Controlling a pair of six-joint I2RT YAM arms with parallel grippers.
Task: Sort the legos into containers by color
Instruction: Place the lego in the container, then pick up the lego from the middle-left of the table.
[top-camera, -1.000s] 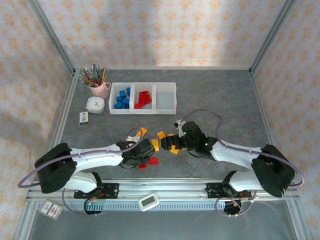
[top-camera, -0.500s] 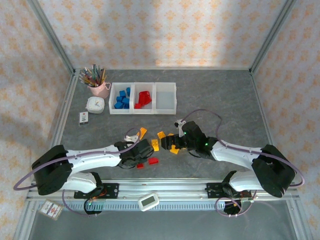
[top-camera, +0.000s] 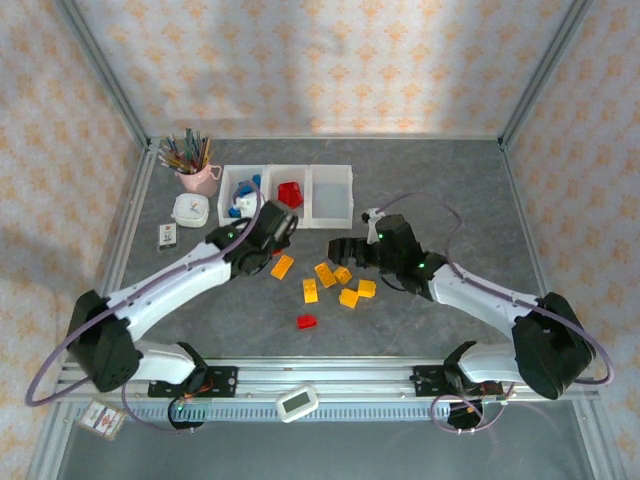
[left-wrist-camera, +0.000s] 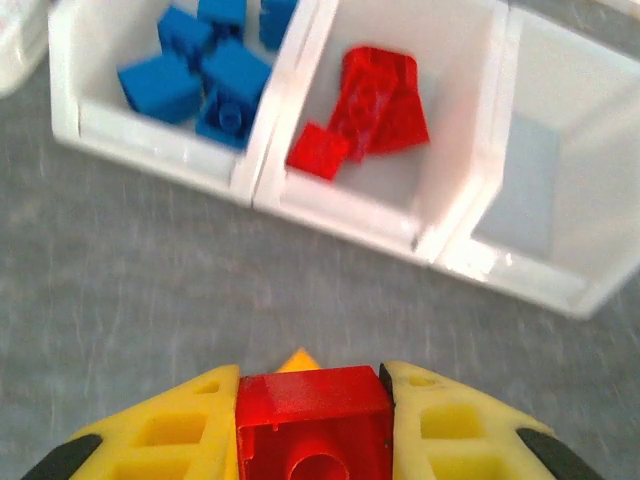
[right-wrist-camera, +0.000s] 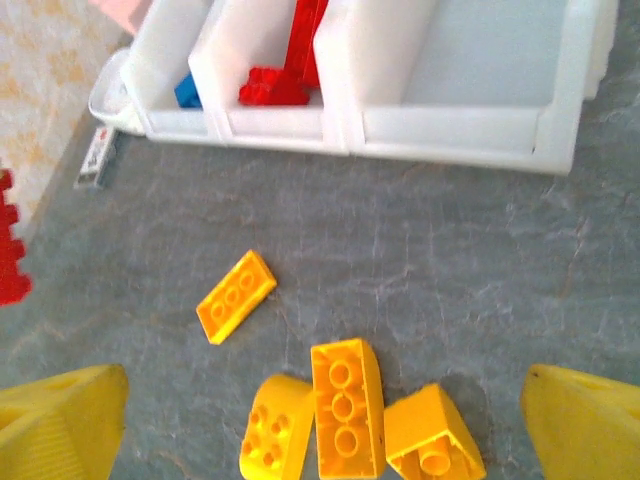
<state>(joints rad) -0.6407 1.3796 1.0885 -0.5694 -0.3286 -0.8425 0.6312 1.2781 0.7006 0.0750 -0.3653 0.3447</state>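
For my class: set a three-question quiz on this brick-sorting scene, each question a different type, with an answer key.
1. True or false: the left tool grips a red brick.
2. Which of the three bins holds no bricks? A) left B) middle C) right
3. Fill in: the loose bricks just ahead of the right tool are ____.
Key: 1 true; 2 C; 3 yellow.

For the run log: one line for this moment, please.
left gripper: shut on red lego, near middle bin | right gripper: open near yellow legos | table: one loose red lego
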